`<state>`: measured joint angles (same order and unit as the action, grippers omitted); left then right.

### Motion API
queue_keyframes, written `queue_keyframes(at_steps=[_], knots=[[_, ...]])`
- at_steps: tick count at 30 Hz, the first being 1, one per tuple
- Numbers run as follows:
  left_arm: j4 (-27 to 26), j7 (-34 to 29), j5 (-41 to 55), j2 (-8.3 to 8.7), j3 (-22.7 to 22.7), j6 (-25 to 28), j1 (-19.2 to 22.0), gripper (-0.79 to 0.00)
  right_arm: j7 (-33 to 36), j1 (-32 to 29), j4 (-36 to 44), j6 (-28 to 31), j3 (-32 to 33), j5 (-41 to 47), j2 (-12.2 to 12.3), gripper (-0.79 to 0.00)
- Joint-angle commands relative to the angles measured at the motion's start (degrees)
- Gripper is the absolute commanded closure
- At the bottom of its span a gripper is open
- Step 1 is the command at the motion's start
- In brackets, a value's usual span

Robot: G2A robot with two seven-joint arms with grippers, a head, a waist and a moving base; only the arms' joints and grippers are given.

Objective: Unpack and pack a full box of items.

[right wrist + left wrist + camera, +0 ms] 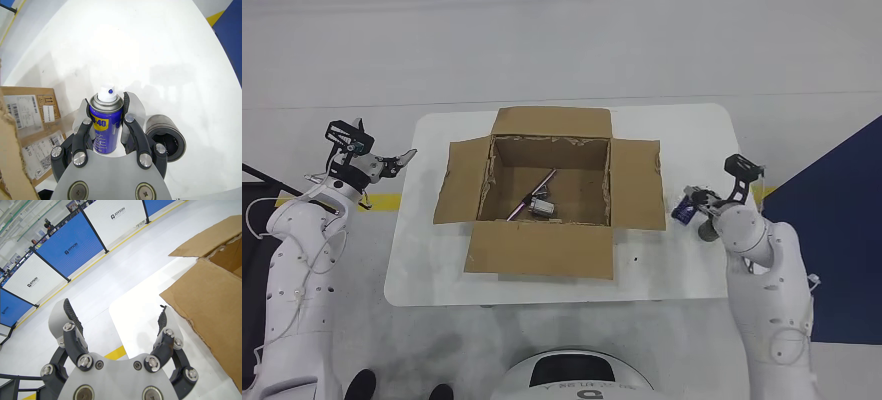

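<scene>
Right jaws: clenched on a blue spray can (105, 125), the pads pressing its body on either side just under the metal top rim. The white nozzle stands clear beyond the fingertips. We note the can off the right side of the cardboard box (542, 250), just past the box's outer right flap and above the right end of the white bench (682, 140). Whether it touches the bench we cannot tell.

Metal cylinder (166, 138): hollow, lying on its side on the bench just beside the right jaws, its open end toward the wrist camera. It is apart from the can.

Left jaws: released and spread wide, nothing between them. Both ribbed pads (72, 315) are bare. They hang at the left edge of the bench, near the box's left flap without touching it, part over the bench corner and part over the floor.

Box: in the middle of the bench, all four flaps folded outward. On its floor we see a thin pinkish stick (533, 196) lying slantwise and a small metal piece (543, 208) just beside its lower end. The right flap carries printed labels.
</scene>
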<state>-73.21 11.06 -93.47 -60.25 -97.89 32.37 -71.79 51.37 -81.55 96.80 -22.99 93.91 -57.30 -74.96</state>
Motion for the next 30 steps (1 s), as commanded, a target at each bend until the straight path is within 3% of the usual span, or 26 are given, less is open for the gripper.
queue_keyframes(at_steps=[1, 4, 6, 13, 15, 16, 20, 22, 30], knots=[[0.0, 0.0, 0.0, 0.0, 0.0, 0.0, 0.0, -0.785, 0.9, 1.2, -1.6, -0.6, -0.4, -0.4, 0.0, 0.0], [0.0, 0.0, 0.0, 0.0, 0.0, 0.0, 0.0, -0.785, 1.9, 2.4, -3.7, -2.0, -0.7, -1.1, 0.1, 0.0], [0.0, 0.0, 0.0, 0.0, 0.0, 0.0, 0.0, -0.785, 2.6, 3.2, -4.9, -3.1, -1.1, -1.5, 0.1, -0.092], [0.0, 0.0, 0.0, 0.0, 0.0, 0.0, 0.0, -0.785, 3.5, 4.7, -7.2, -4.3, -1.8, -2.4, 0.2, -0.129], [0.0, 0.0, 0.0, 0.0, 0.0, 0.0, 0.0, -0.785, 3.3, 4.8, -7.6, -4.6, -1.9, -2.0, 0.2, -0.175], [0.0, 0.0, 0.0, 0.0, 0.0, 0.0, 0.0, -0.785, 3.2, 4.8, -7.8, -4.7, -1.9, -1.9, 0.2, -0.234], [0.0, 0.0, 0.0, 0.0, 0.0, 0.0, 0.0, -0.785, 2.9, 4.8, -8.1, -4.9, -2.0, -1.5, 0.3, -0.286], [0.0, 0.0, 0.0, 0.0, 0.0, 0.0, 0.0, -0.785, 2.9, 4.8, -8.1, -5.0, -2.0, -1.4, 0.3, -0.351], [0.0, 0.0, 0.0, 0.0, 0.0, 0.0, 0.0, -0.785, 1.9, 3.8, -6.4, -5.5, -1.7, -0.9, 0.4, -0.434]])
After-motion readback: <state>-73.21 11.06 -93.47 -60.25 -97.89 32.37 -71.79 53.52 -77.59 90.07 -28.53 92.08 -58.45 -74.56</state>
